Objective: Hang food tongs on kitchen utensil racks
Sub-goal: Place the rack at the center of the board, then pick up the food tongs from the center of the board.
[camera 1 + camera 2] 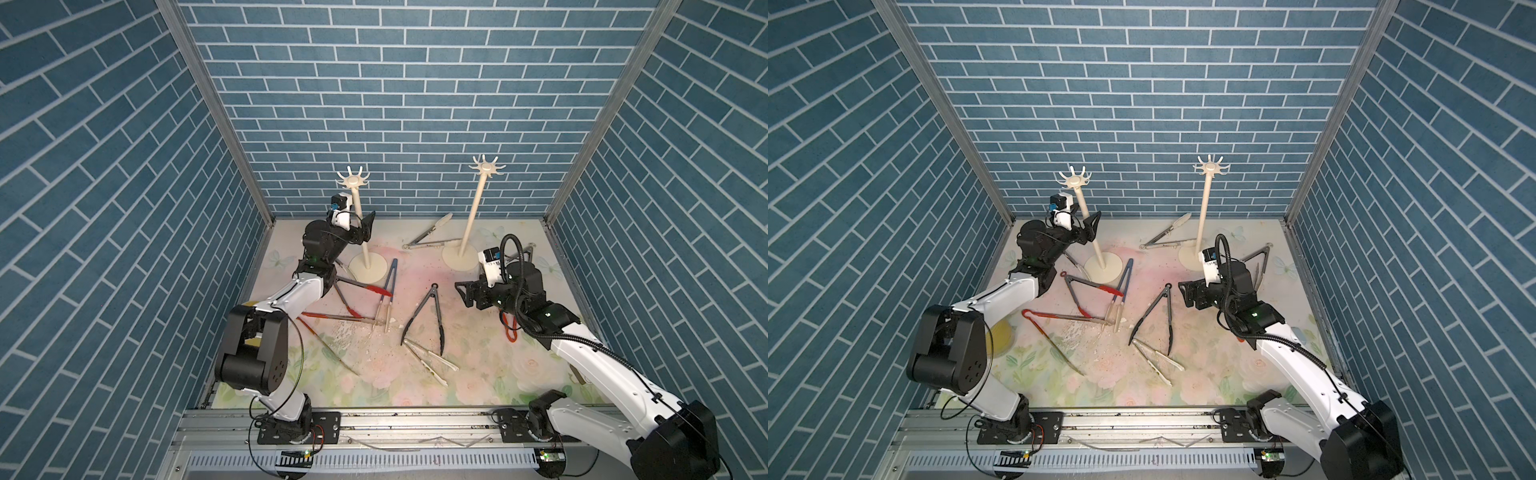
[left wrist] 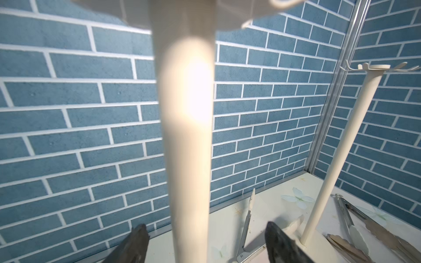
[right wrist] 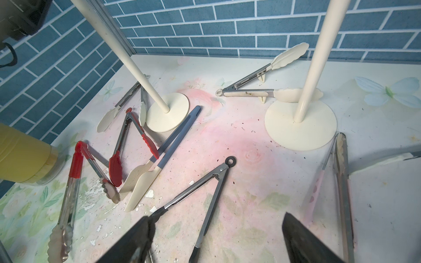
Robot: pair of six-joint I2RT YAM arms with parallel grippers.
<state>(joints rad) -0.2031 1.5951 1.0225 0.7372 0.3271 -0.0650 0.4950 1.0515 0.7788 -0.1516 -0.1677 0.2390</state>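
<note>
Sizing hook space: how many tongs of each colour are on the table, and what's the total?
Red tongs: 2
Cream tongs: 4
Black tongs: 1
Blue tongs: 1
Pink tongs: 1
Total: 9
An orange thing under the right arm is too hidden to count.

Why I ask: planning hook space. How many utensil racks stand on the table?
2. One rack stands back left, its pole between the left gripper's open jaws; the other rack stands back right, beside white tongs. None seems hidden.
</note>
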